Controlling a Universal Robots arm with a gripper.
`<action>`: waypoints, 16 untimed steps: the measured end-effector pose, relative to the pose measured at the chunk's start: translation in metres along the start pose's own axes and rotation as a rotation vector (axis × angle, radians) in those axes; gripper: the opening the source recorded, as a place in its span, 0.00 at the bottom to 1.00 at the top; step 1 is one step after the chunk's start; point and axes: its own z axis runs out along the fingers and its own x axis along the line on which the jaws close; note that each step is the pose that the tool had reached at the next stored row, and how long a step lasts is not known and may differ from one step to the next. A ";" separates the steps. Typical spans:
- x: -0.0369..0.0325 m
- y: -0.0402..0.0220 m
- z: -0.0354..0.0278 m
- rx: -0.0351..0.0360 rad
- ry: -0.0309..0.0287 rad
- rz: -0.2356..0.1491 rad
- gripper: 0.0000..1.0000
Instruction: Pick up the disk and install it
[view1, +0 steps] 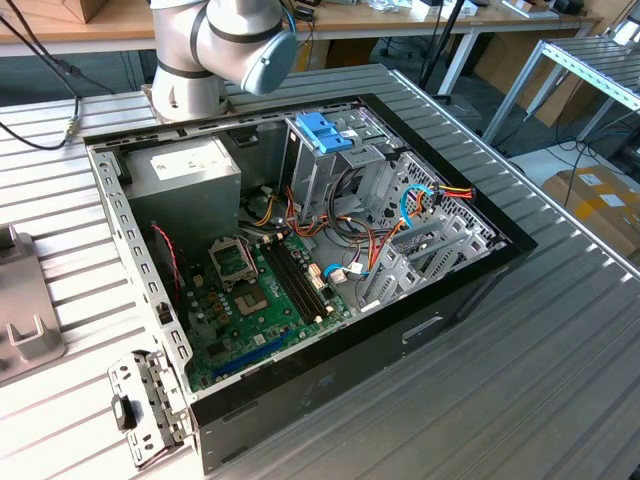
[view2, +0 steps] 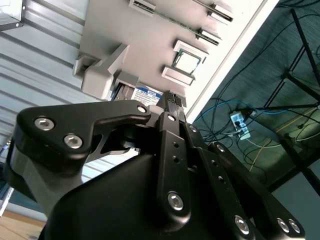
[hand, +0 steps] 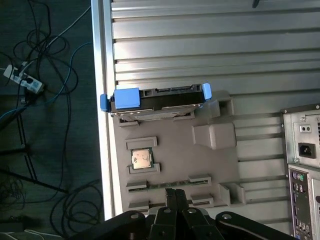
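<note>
The pincer (hand: 175, 192) is seen in both wrist views (view2: 170, 97) with its two black fingers pressed together. No gap is noted between them and nothing is held.

The disk (hand: 157, 100), a flat silver-metal hard drive framed by light blue plastic carrier rails, is found standing on edge in a slot of a grey moulded plastic fixture tray (hand: 175, 145). The tray lies on the ribbed aluminium bench (hand: 200, 50), hard against one bench edge. One blue rail end of the disk reaches that edge. In the second wrist view the white label with blue band of the disk (view2: 146, 93) is glimpsed just past the fingertips, beside a raised block of the tray (view2: 150, 45).

The pincer is held high above the middle of the tray, clear of the disk. A small square silver processor chip (hand: 141, 158) is seated in a tray recess beside the disk's slot; it is recorded again in the second wrist view (view2: 187, 62).

In the exterior view an open black desktop computer case (view1: 400, 340) is laid on its side mid-bench (view1: 520, 380). Inside it are noted:
- a green motherboard (view1: 260, 290)
- a grey power-supply box (view1: 185, 165)
- a blue plastic bracket (view1: 325, 132) atop the metal drive cage

The silver arm joint with blue cap (view1: 230, 45) is seen by the case corner nearest the power supply.
</note>
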 end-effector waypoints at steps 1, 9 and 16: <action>0.0001 0.0018 0.0003 0.0003 -0.0002 0.000 0.11; 0.0004 0.0113 0.0015 0.0015 -0.0002 0.000 0.11; 0.0005 0.0132 0.0018 0.0016 -0.0002 0.000 0.11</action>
